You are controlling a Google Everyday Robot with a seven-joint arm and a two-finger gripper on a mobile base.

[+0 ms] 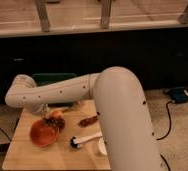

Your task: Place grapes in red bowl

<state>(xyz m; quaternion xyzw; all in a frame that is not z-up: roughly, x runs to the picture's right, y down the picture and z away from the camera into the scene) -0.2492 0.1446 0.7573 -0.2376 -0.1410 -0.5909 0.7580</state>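
The claw (49,116) hung over the red bowl (42,133); a dark, bumpy bunch of grapes (55,121) sat at its rim. Whether the claw gripped them, I cannot tell.

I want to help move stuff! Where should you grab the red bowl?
Probably by the red bowl's near rim, coming from above: it is shallow and open-topped, and its front edge is bare. The gripper and the grapes crowd the far right rim.

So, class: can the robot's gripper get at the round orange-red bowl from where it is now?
Probably yes: the gripper hangs by the round orange-red bowl rim, at the dark maroon grapes; nothing blocks it.
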